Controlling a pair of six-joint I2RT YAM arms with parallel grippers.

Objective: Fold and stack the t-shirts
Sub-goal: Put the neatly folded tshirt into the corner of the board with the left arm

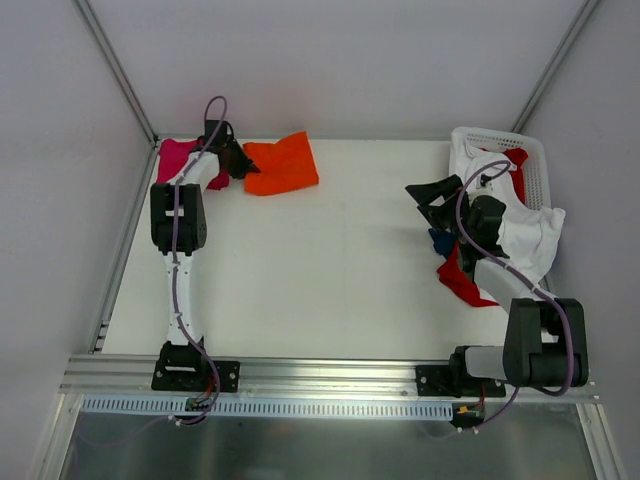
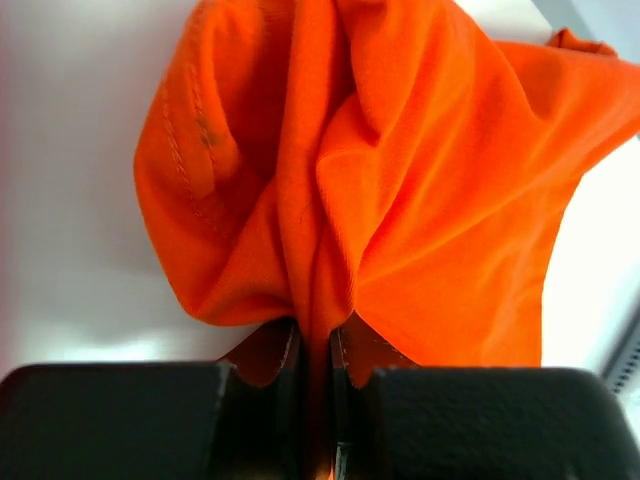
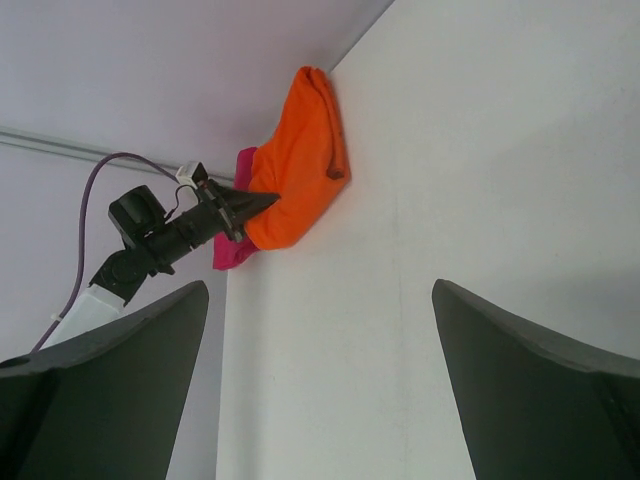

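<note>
Pinching a fold of the orange shirt point(image 2: 400, 200) at the far-left corner of the worktop point(image 1: 330, 280), your left tool point(image 2: 315, 345) is clamped on the cloth. Your right tool point(image 3: 320, 300) hangs wide apart, empty, near the basket point(image 1: 490, 133).

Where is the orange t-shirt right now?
In the top view, the orange t-shirt lies far left on the table, beside the pink t-shirt, pinched in the left gripper.

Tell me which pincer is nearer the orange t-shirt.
Left. The left pincer is shut on the orange t-shirt; the right pincer hangs open far across the table, beside the basket.
</note>
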